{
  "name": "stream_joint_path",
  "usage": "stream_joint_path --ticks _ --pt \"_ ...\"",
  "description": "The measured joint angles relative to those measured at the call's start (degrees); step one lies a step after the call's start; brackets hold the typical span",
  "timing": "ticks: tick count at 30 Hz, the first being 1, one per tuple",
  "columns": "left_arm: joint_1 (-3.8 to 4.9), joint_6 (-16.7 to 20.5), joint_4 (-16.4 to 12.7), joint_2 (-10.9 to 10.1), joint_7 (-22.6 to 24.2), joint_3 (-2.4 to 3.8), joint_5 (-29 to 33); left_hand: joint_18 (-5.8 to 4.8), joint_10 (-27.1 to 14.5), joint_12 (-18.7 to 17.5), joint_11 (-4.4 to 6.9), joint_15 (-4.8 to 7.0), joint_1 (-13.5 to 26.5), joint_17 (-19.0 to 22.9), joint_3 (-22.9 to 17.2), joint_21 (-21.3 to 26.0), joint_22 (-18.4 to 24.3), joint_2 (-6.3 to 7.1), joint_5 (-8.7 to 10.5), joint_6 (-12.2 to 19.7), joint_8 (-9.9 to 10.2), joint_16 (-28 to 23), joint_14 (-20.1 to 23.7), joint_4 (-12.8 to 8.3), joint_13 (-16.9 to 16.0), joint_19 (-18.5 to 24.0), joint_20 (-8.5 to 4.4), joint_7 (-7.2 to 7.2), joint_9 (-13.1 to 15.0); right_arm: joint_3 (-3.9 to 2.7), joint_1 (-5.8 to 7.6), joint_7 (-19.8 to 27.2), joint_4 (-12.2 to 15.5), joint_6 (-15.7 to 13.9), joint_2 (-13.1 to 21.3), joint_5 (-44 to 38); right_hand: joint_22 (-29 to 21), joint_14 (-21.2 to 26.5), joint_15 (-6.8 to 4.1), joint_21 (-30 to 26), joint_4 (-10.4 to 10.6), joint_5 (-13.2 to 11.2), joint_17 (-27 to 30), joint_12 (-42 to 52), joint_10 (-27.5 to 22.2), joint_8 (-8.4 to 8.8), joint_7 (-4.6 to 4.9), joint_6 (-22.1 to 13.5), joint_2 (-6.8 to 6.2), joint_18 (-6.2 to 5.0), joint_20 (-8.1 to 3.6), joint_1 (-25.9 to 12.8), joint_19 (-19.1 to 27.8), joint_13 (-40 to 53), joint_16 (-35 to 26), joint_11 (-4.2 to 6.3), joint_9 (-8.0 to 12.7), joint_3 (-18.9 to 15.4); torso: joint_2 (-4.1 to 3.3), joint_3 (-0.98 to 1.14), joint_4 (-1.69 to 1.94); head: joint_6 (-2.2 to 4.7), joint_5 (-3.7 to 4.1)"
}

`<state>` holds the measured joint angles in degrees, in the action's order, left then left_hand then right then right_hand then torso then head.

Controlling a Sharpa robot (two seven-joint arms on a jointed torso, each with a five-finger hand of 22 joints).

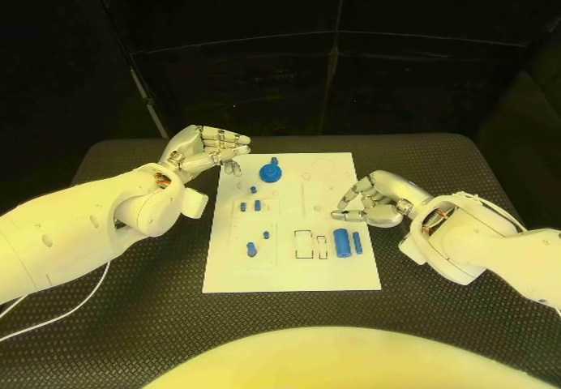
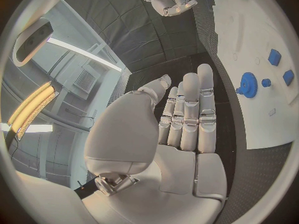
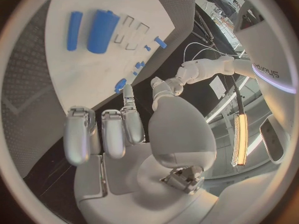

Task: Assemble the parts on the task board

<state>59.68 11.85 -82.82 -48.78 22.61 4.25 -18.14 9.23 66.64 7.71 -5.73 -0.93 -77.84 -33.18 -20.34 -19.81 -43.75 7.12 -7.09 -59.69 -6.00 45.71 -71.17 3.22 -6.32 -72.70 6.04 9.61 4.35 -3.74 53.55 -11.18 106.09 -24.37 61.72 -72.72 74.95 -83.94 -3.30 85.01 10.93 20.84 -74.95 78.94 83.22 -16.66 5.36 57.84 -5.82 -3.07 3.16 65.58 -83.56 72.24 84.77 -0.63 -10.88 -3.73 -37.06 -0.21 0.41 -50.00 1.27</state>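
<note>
Head view: board [image 1: 293, 275] sits mid-table [image 1: 140, 324], long side running away from the robot. Left hand [image 1: 206, 151] hovers just off the board's far-left corner, fingers stretched out side by side, thumb alongside, holding nothing. Gear [image 1: 271, 172] stands on the board's far end, just beside those fingertips, not touching. Right hand [image 1: 372, 203] sits at the board's right edge, about halfway along, fingers curled inward over the edge, nothing in them as far as I can tell. Big cylinder [image 1: 341, 241] and thin rod [image 1: 357, 242] lie side by side on the board nr that hand, on the robot's side of it. Empty rectangular slots [image 1: 311, 244] just beside the cylinder, toward the board's middle. Small blue pieces [image 1: 250, 206] scattered along the board's left half.

Left wrist view: left hand [image 2: 187, 119] flat, fingers straight and pressed together, off the board [image 2: 249, 30], over the dark table. Gear [image 2: 248, 84] on the board just past the fingertips, w/ small pieces [image 2: 274, 57] nearby. Right hand [image 2: 171, 0] seen far across, fingers bent.

Right wrist view: right hand [image 3: 118, 134] w/ fingers bent forward, thumb apart, empty. Its fingers sit by the board [image 3: 87, 79] edge. Cylinder [image 3: 102, 31] and rod [image 3: 74, 30] lie parallel on the board, slots [image 3: 132, 32] beside them. Left hand [image 3: 167, 87] beyond the board's far end.
</note>
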Motion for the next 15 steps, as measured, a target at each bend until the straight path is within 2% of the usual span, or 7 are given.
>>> stream_joint_path --ticks 2,6,11,15 --pt "-0.01 0.0 -0.03 -0.01 0.0 -0.01 0.0 0.0 0.0 0.0 0.0 0.0 0.0 0.0 0.0 0.0 0.0 0.0 0.0 0.0 0.0 0.0 0.0 0.0 0.0 0.0 0.0 0.0 0.0 0.15 -1.22 -3.53 0.8 0.63 0.35 -2.61 0.0 0.0 0.0 0.15 1.58 0.0 0.0 0.06 0.0 -1.21 -0.05 -0.44 -0.28 0.0 0.0 -0.54 0.0 0.66 0.05 0.0 -0.77 -1.59 0.1 -0.04 -0.13 0.0 0.3" --pt "-0.01 0.0 -0.06 -0.06 0.01 -0.01 0.0 0.0 0.0 0.0 0.0 0.0 0.0 0.0 0.0 0.0 0.0 0.0 0.0 0.0 0.0 0.0 0.0 0.0 0.0 0.0 0.0 0.0 0.0 0.12 -2.31 -9.27 1.45 1.65 0.19 -7.59 0.0 0.0 0.0 0.4 4.79 0.0 0.01 0.06 0.0 -3.77 -0.11 -1.73 -0.75 0.0 0.0 -0.04 0.0 1.25 0.05 0.0 -2.34 -3.8 0.29 -0.16 -0.35 0.0 0.6" --pt "-0.04 -0.01 -0.05 -0.03 0.02 -0.01 0.06 0.0 0.0 0.0 0.0 0.0 0.0 0.0 0.0 0.0 -0.01 0.0 0.0 0.0 0.0 0.0 0.0 0.0 0.01 0.0 0.0 0.0 0.0 0.15 -4.19 -14.64 2.0 2.11 -0.29 -13.04 -0.01 0.0 0.0 0.64 5.54 0.0 0.01 0.05 0.0 -5.59 -0.28 -2.41 -1.55 -0.01 0.0 0.77 0.0 1.78 0.33 0.0 -3.42 -4.54 0.57 -0.31 -0.52 0.01 0.59" --pt "-0.06 -0.01 -0.01 -0.02 0.03 -0.03 0.12 0.0 0.0 0.0 0.0 0.0 0.0 -0.01 0.0 0.0 -0.01 0.0 0.0 0.0 0.0 0.0 0.0 0.0 0.01 0.0 0.0 0.0 0.01 0.12 -4.74 -17.47 2.05 2.18 -0.92 -16.08 -0.01 0.0 0.01 0.64 5.75 0.0 0.01 0.05 0.0 -5.8 -0.26 -2.49 -1.78 -0.01 0.0 1.0 0.0 1.71 0.33 0.0 -3.7 -4.76 0.77 -0.38 -0.68 0.01 0.43"
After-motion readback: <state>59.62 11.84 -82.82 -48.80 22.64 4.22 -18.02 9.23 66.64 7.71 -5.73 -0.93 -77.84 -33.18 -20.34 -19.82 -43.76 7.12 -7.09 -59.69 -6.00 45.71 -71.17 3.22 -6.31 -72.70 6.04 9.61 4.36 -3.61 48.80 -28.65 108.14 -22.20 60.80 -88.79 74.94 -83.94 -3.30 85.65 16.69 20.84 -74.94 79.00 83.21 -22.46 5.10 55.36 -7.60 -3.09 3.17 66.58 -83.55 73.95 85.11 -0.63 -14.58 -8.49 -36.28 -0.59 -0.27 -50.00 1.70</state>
